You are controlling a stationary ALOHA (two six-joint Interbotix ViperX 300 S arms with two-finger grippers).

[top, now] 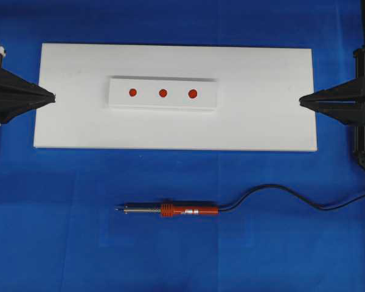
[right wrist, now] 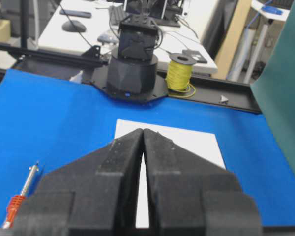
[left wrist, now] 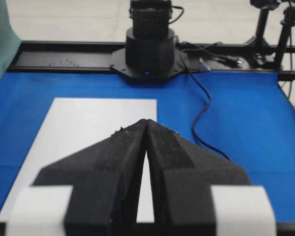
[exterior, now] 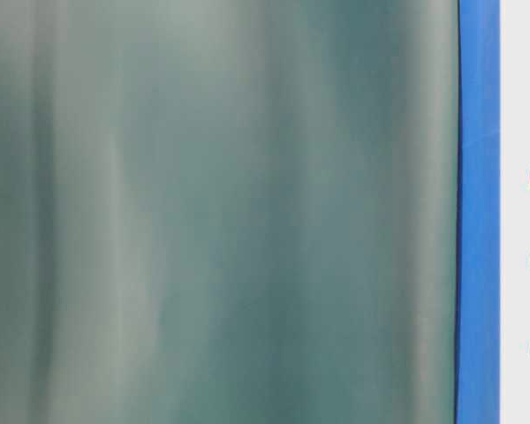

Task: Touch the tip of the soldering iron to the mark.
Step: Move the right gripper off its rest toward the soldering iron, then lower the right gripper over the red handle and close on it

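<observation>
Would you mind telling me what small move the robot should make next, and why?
Probably open the right end effector and bring it toward the soldering iron's red-orange handle. Both end effectors are shut and empty at the white board's ends; the left end effector sits opposite. The iron lies untouched on the blue mat, cord trailing rightward.

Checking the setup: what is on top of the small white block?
Three red marks in a row lie on the block, which rests on the white board. Nothing else is on it. What lies beneath the block is hidden.
</observation>
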